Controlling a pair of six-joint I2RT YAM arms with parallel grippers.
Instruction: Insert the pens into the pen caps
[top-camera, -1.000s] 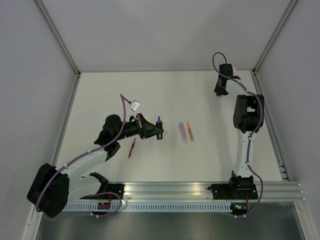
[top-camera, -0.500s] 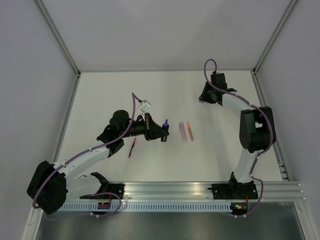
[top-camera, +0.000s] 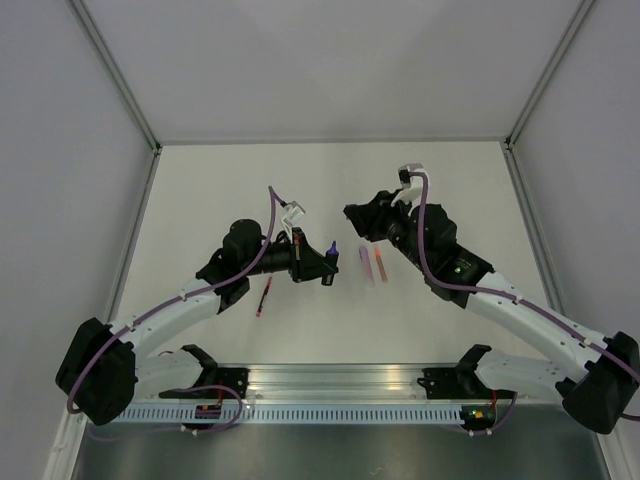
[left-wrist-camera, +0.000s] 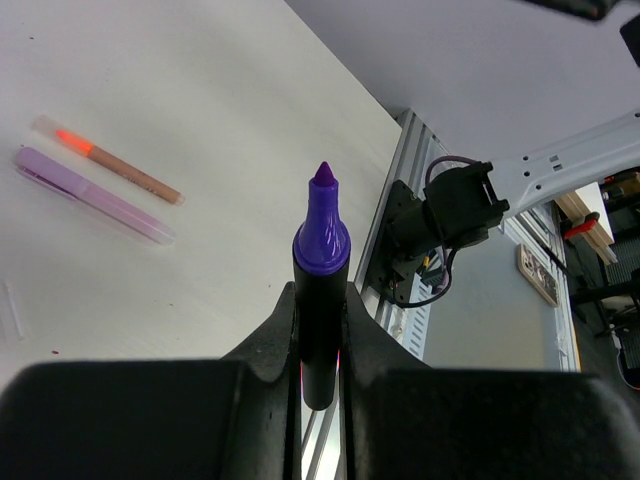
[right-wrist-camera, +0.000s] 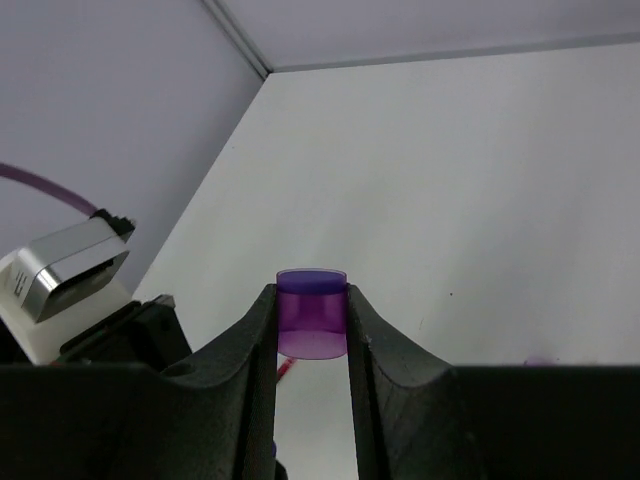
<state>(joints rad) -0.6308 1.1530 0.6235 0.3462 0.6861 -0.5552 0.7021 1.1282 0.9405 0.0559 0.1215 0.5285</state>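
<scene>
Above the bench (top-camera: 450, 180), your left claw (left-wrist-camera: 320, 296) grips the marker (left-wrist-camera: 320, 240), tip aimed far-right at the cap (right-wrist-camera: 312, 322) your right claw (right-wrist-camera: 312, 292) pinches.

The top camera looks down from high behind the arm bases, taking in the whole table (top-camera: 200, 180) from afar. The left wrist camera sits close behind the left gripper (left-wrist-camera: 318, 300) and its marker (left-wrist-camera: 320, 230), facing the lilac pen (left-wrist-camera: 90, 182) and orange pen (left-wrist-camera: 120, 165) at upper left, which lie mid-frame overhead. The right wrist camera, as close behind the right gripper (right-wrist-camera: 311, 295) and purple cap (right-wrist-camera: 312, 320), faces the table's far corner.
</scene>
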